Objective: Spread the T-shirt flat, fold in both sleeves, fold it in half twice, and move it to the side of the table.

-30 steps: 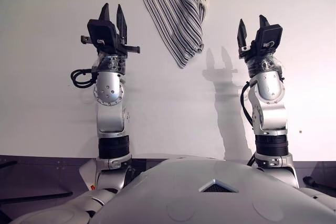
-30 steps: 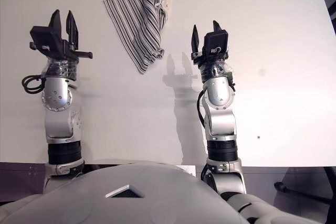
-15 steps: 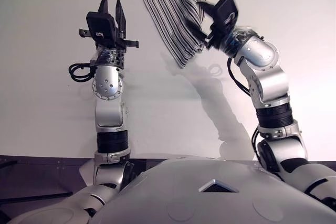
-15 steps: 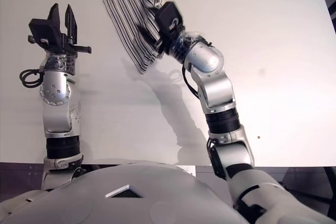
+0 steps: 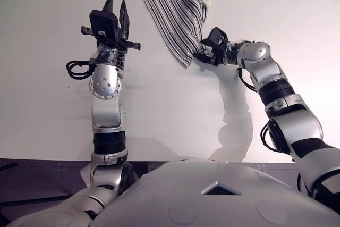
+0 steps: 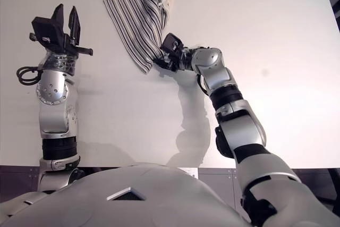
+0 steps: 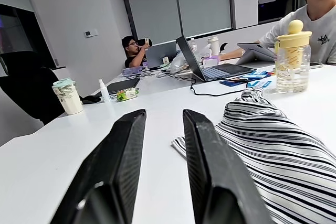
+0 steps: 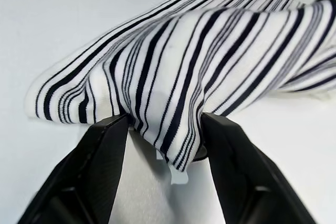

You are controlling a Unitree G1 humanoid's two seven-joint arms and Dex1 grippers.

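Observation:
The black-and-white striped T-shirt [image 5: 178,14] lies crumpled at the far middle of the white table [image 5: 53,104], with a pointed corner toward me. My right gripper [image 5: 202,53] is low on the table at that near corner. In the right wrist view its fingers [image 8: 100,156] stand open on either side of a fold of the T-shirt [image 8: 210,56], cloth lying between them. My left gripper [image 5: 116,5] is raised left of the shirt, open and holding nothing. The left wrist view looks past its fingertips [image 7: 131,124] at the striped cloth [image 7: 273,129].
Bare white tabletop spreads left, right and in front of the shirt. The table's near edge [image 5: 53,159] runs below my arms. On the table's far side are a yellow-capped bottle [image 7: 293,56], a laptop [image 7: 210,69] and a cup [image 7: 68,95].
My right arm has swung from upright down and forward-left, bringing its gripper around the shirt's near corner. The left gripper has stayed nearly in place, open.

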